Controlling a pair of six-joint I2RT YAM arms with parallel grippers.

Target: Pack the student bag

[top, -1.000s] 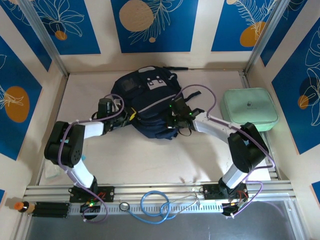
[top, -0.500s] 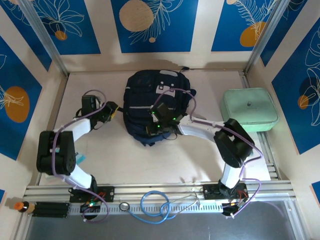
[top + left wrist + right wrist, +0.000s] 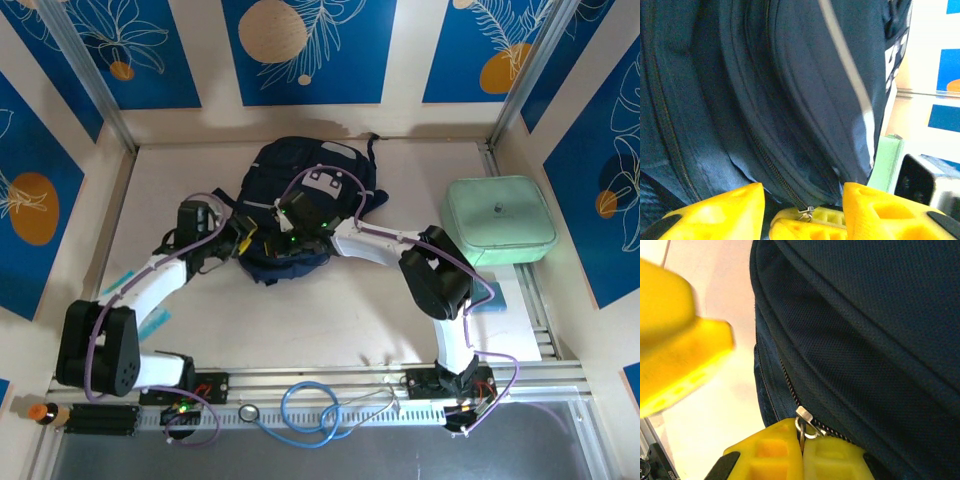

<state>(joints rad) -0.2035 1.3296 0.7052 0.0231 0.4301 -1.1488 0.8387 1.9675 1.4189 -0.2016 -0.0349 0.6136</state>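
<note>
One student bag (image 3: 285, 170) lies flat on the counter (image 3: 330, 320), midway along its far edge. One mint-green case (image 3: 500, 218) sits at the right edge, well apart from the bag. Two arms reach in, and both meet the bag at its near-left side, just beside each other.

The right end effector (image 3: 801, 440) has its two yellow fingers (image 3: 767, 452) pressed together, clamped on a metal zip pull (image 3: 804, 416) where the zip track runs down the bag's dark mesh side.

The left end effector (image 3: 802, 192) has its fingers (image 3: 735, 205) partly apart and holds nothing. The same zip pull (image 3: 805, 214) shows low in the gap between them, held by the right end effector, with the bag's fabric close in front.
</note>
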